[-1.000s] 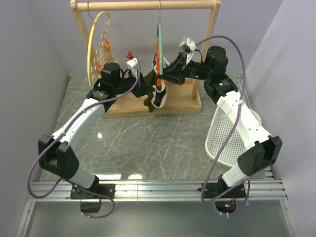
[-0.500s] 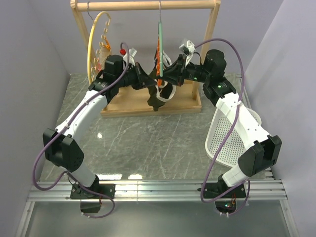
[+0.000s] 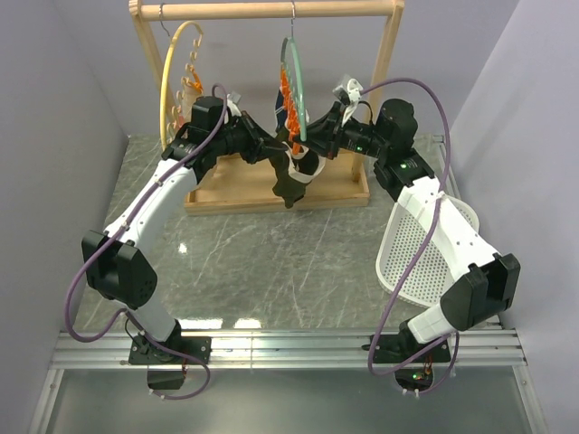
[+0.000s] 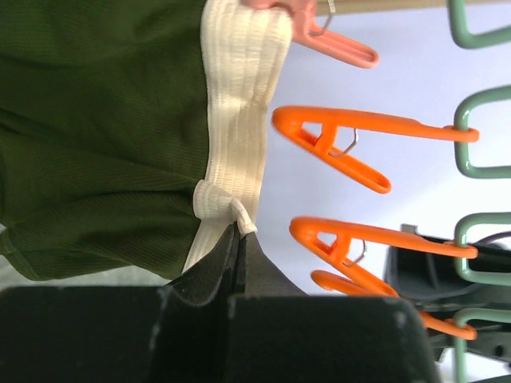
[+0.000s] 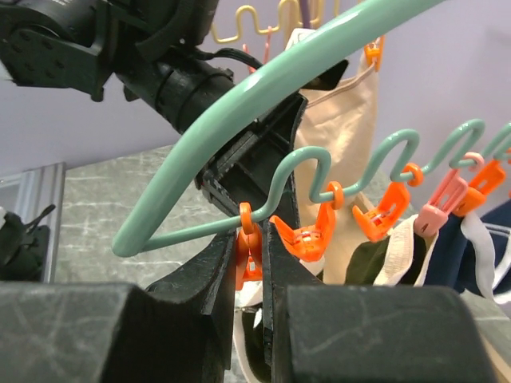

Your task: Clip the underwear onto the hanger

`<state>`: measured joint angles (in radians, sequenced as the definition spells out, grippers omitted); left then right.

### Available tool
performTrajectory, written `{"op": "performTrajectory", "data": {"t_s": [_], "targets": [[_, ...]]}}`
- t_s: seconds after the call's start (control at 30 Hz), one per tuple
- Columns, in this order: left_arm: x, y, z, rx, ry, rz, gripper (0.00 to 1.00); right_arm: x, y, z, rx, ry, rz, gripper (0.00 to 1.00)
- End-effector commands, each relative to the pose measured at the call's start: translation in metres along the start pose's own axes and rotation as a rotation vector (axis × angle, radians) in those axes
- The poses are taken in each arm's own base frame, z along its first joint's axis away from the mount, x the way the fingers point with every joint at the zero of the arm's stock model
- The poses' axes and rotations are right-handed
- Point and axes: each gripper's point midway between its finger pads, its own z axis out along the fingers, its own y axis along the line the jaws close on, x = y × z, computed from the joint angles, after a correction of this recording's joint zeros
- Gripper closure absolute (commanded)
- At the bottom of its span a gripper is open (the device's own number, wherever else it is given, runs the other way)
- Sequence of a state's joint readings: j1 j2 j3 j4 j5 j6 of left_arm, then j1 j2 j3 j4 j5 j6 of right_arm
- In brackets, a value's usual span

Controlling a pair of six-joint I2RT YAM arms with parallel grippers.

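Olive-green fabric of the underwear [image 3: 289, 188] had been carried higher than a second before, when it was hanging low in front of the rack's wooden base [image 3: 226, 197]. It had been brought up against the lower end of the hanger [image 3: 295, 90]. The hanger, seen edge-on earlier, had been turned so that its teal arc and row of orange clips were shown to the top camera. The left arm had been raised and stretched further forward, and its elbow had been drawn up from the table.

The left arm was extended from its base towards the rack, with the forearm angled upward and the wrist levelled towards the hanger. The left gripper [image 4: 238, 238] was pressed together on a gathered fold of the pale waistband [image 4: 239, 120], and the green cloth was left hanging beside it, just next to the orange clips [image 4: 343, 142].

The right arm was reached in from the opposite side, bent sharply at the elbow. The right gripper [image 5: 251, 251] was pinched on the end clip [image 5: 246, 267] of the hanger's wavy lower wire. A beige garment [image 5: 343, 144] was seen behind it.
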<state>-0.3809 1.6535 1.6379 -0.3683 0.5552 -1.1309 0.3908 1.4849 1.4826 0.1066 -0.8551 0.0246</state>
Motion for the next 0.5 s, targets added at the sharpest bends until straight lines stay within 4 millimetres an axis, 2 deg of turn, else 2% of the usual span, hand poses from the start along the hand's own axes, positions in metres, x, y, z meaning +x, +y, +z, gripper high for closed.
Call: {"op": "performTrajectory", "data": {"t_s": [0.0,0.17,0.47], "targets": [[-0.007,-0.024,-0.012,0.020,-0.037,-0.140,1.00,-0.029,0.005,-0.006,0.036,-0.082,-0.094,1.00],[-0.005,-0.018,-0.014,-0.008,-0.043,-0.266,1.00,-0.028,0.007,-0.004,0.058,-0.093,-0.099,1.00],[-0.008,-0.029,-0.018,0.032,-0.059,-0.354,1.00,-0.028,0.009,-0.003,0.122,-0.118,-0.134,1.00]]}}
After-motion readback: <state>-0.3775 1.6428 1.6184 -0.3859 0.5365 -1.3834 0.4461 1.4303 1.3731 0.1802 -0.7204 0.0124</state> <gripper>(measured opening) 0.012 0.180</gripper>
